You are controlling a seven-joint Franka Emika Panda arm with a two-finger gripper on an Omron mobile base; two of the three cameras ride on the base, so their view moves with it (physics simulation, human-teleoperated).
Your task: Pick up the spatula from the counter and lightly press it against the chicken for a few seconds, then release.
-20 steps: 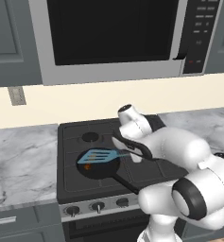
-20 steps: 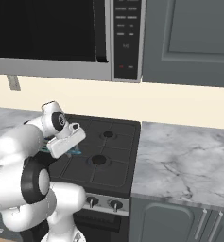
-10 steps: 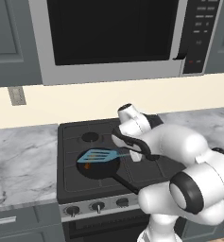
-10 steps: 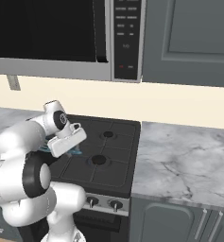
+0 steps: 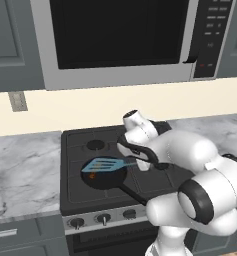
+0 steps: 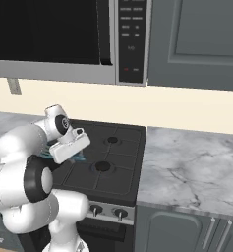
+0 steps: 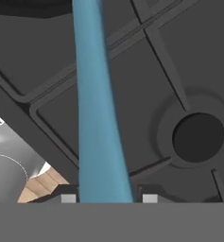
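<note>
My gripper (image 5: 135, 160) is shut on the handle of the blue spatula (image 5: 103, 165) and holds it level over the stove's front left burner. The slotted blade lies over a black pan (image 5: 106, 180). A small orange piece of chicken (image 5: 92, 175) peeks out under the blade's near edge; I cannot tell whether they touch. In the hand view the blue spatula handle (image 7: 98, 118) runs from between the fingertips (image 7: 69, 198) up and away, with my gripper (image 7: 108, 197) shut on it.
The pan's handle (image 5: 132, 194) points to the front right. The black stove (image 6: 113, 157) has burners (image 7: 197, 137) and knobs (image 5: 104, 218) along its front. Marble counter (image 5: 20, 170) lies on both sides, and a microwave (image 5: 115, 35) hangs above.
The spatula and my hand have edged slightly to the left over the pan. The grip is unchanged.
</note>
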